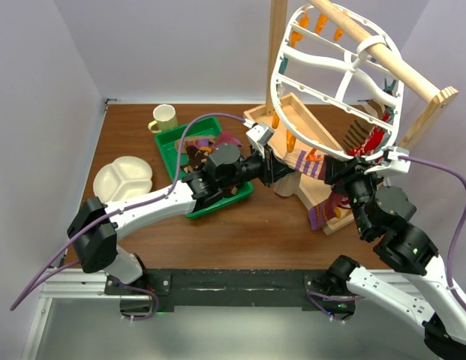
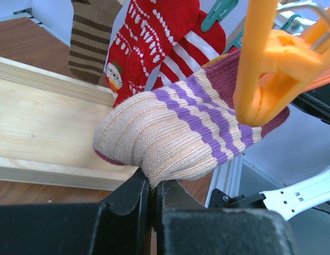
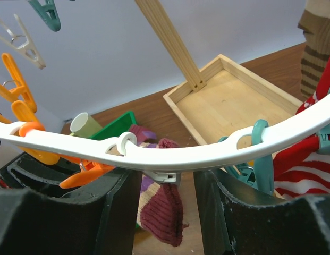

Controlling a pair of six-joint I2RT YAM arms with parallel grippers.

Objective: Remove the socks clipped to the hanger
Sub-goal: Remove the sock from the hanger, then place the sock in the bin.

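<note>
Two arms: both reach in at the hanger (image 1: pixel 334 82), which hangs tilted from a wooden rail (image 1: pixel 383 52) at 2 o'clock over the tabletop (image 1: pixel 240 217).
Left gripper (image 2: pixel 153 183): jaws pressed together, pinching the tan end of a tan-and-purple sock (image 2: pixel 175 127).
Tan-and-purple sock: maroon cuff points up toward 2 o'clock in the left wrist view. An orange clip (image 2: pixel 265 69) sits over the cuff, but it hides the contact, so I cannot tell if it bites.
Right gripper (image 3: pixel 167 178): jaws spread, one on each side of a small white tab under the hanger's rim. The rim runs across above both jaws.
Other socks: a red patterned sock (image 2: pixel 149 42), a red-and-white striped sock (image 2: pixel 188 53) and a brown striped sock (image 2: pixel 90 37) hang at 2 o'clock of the pinched one.
Teal clip (image 2: pixel 220 13): at the top of the red-and-white striped sock.
Wooden tray (image 2: pixel 42 122): below the hanging socks.
Green tray (image 1: pixel 166 146): at 9 o'clock of the left gripper, holding maroon and brown loose socks (image 1: pixel 225 140).
Mug (image 1: pixel 165 118): at 11 o'clock of the green tray.
White divided plate (image 1: pixel 124 178): at 8 o'clock of the green tray.
</note>
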